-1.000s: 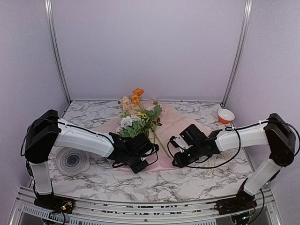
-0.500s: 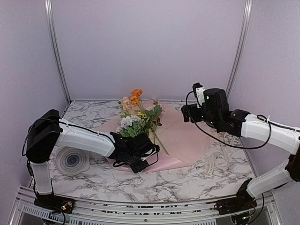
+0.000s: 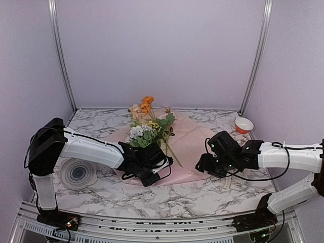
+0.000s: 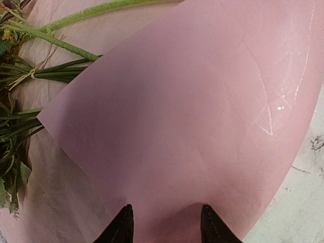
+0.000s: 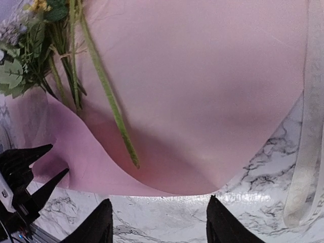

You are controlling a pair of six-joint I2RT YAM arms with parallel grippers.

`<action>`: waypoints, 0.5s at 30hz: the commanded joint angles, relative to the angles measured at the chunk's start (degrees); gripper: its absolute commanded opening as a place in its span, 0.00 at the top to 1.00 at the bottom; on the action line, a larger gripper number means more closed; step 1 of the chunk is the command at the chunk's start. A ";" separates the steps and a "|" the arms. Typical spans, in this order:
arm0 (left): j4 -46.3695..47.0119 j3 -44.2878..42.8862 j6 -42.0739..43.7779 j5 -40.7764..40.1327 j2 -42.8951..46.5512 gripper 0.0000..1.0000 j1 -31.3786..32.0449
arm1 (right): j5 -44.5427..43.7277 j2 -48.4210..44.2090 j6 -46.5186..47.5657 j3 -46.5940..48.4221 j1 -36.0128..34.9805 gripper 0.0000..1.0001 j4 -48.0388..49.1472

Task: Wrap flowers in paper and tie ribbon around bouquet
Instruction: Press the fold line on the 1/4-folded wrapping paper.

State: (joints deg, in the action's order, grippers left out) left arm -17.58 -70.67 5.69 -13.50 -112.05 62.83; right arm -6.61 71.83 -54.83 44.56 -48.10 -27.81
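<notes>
Marbled worktop [image 3: 152,195] nearest: the left gripper [image 4: 164,227], jaws parted, meets the curled 7 o'clock edge of the paper [image 5: 202,91]; the right gripper [image 5: 163,225] hangs released over its 4 o'clock edge. Flowers [image 3: 147,129] lie on it toward 11 o'clock, the ribbon [image 5: 309,126] beside it at 3 o'clock.

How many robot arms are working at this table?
2. The left arm reaches the near left edge of the paper; the right arm reaches its near right edge. None seems hidden.
</notes>
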 commanded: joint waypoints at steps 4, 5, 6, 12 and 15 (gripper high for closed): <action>-1.87 -0.25 2.76 3.61 -0.57 0.54 -0.44 | 5.21 3.09 -22.45 -3.62 -5.56 0.30 4.44; -1.89 -0.25 2.65 3.87 -0.61 0.54 -0.44 | 5.55 4.40 -23.20 -3.24 -5.75 0.29 4.34; -1.85 -0.33 2.58 3.99 -0.56 0.54 -0.46 | 5.89 5.39 -24.14 -3.16 -5.89 0.29 4.69; -1.45 0.02 2.91 5.20 -0.24 0.53 -0.54 | 1.57 7.49 -30.54 -5.58 -5.52 0.32 11.02; -1.29 0.15 2.74 5.71 -0.21 0.53 -0.59 | 1.62 9.15 -31.34 -6.12 -4.77 0.36 14.56</action>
State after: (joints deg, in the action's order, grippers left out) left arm -17.43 -70.76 8.03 -10.90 -112.05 62.13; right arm -3.14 79.37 -81.87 39.05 -53.60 -19.86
